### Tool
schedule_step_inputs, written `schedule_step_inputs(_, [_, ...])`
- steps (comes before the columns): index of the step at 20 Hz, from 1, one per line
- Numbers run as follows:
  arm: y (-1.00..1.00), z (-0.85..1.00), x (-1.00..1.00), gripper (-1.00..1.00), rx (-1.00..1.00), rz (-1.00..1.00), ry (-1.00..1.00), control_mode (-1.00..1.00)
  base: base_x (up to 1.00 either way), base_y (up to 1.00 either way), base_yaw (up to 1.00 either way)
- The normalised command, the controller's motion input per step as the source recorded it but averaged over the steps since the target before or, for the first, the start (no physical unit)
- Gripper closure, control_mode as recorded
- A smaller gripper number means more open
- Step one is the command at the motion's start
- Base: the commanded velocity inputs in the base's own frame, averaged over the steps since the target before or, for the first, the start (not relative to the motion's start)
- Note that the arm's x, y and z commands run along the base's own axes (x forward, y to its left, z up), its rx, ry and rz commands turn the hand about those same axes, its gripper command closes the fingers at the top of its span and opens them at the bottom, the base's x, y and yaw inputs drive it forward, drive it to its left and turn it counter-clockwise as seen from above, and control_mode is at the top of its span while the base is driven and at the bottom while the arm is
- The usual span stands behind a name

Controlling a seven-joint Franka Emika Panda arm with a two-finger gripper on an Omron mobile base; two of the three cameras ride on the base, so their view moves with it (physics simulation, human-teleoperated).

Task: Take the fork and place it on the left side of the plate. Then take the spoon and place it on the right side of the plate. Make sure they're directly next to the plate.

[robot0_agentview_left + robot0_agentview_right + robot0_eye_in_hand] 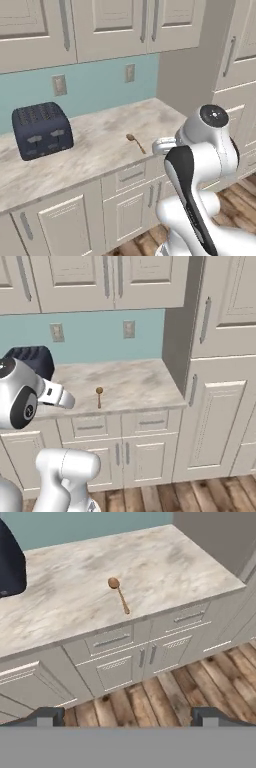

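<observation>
The spoon [119, 594] looks like smooth orange-brown wood with a slight sheen. The counter [165, 562] has a pale marbled stone look – veined, smooth, matt. The toaster [42, 130] shows a dark navy casing with a soft, dull finish. The cabinet doors [219, 426] appear painted, matt cream, with brushed metal-looking handles [192, 390]. The floor [200, 687] shows plank wood – brown, grained, low gloss. The backsplash [95, 85] is flat matt teal

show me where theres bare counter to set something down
Bare counter between the spoon and the tall cabinet side on the right; more between the spoon and the toaster. The far left end by the toaster is the tightest.
</observation>
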Motion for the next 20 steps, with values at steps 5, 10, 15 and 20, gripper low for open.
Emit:
schedule_step_inputs(5, [0.0, 0.0, 0.0, -1.0, 0.0, 0.0, 0.0, 1.0, 0.82, -0.36, 0.35])
schedule_step_inputs(10, [0.0, 0.0, 0.0, -1.0, 0.0, 0.0, 0.0, 1.0, 0.74, -0.2, 0.34])
schedule_step_inputs(15, [0.0, 0.0, 0.0, -1.0, 0.0, 0.0, 0.0, 1.0, 0.58, -0.23, 0.29])
schedule_step_inputs(20, [-0.27, -0.52, 0.22, -1.0, 0.0, 0.17, 0.03, -1.0, 0.09, -0.05, 0.05])
